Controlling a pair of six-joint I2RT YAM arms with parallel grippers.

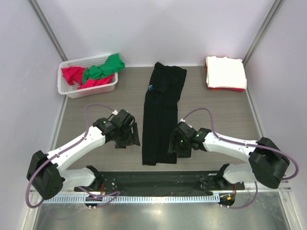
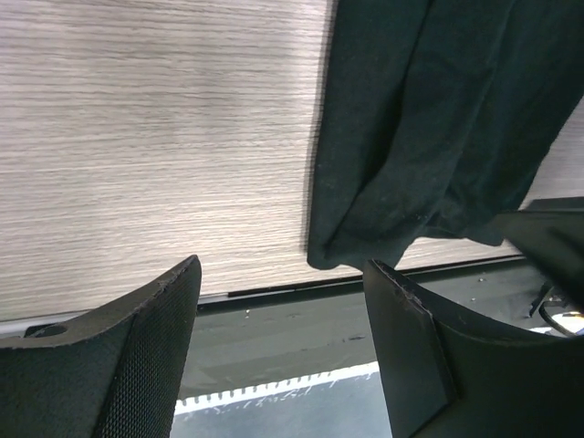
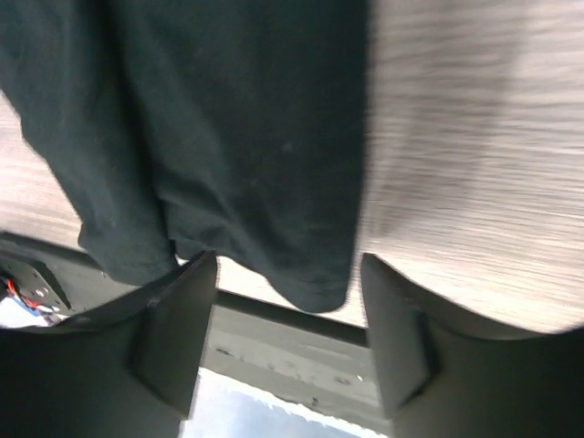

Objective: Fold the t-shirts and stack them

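Flanking the near hem of the long-folded black cloth t-shirt (image 1: 160,115) lying along the tabletop (image 1: 230,115), left fingers (image 2: 137,365) and right fingers (image 3: 173,338) hang spread, empty. Uneven pinches would likely skew its next fold. Beyond: red and green t-shirts (image 1: 100,72) in a white plastic lattice basket (image 1: 86,92), a folded white stack (image 1: 225,72).

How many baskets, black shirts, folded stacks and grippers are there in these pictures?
Basket: 1
Black shirt: 1
Folded stack: 1
Grippers, left gripper and right gripper, both open: 2
Total: 5
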